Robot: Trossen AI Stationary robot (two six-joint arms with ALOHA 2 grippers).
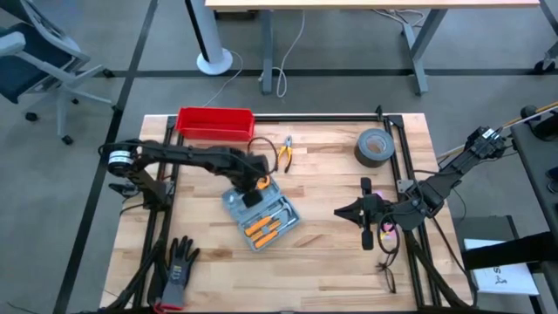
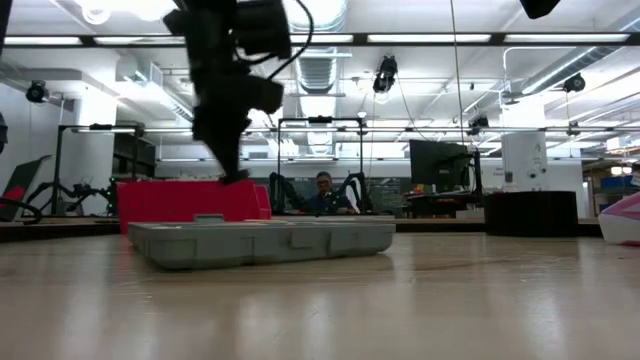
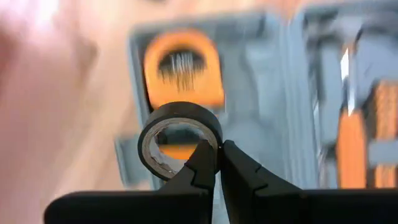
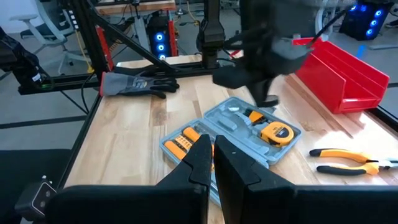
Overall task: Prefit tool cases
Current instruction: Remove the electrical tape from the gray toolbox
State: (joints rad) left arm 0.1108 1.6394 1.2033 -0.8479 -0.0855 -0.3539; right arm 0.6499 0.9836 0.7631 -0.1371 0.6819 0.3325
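Red bin (image 1: 214,123) behind left gripper (image 3: 219,149), pliers (image 1: 285,151) beside it; fingers clamped on a tape roll (image 3: 179,138) over the open grey case (image 1: 261,212), orange tools inside. Right gripper (image 1: 347,212) closed, empty.

L arm: reaching from table's 9 o'clock edge toward centre, wrist bending down, left gripper (image 1: 253,187) hanging just above the table w/ fingers (image 3: 202,163) pinching together on the rim of a black tape roll (image 3: 179,138). R arm: waiting at approx. 3 o'clock, angling toward centre, right gripper (image 1: 347,212) sitting closed, holding nothing.
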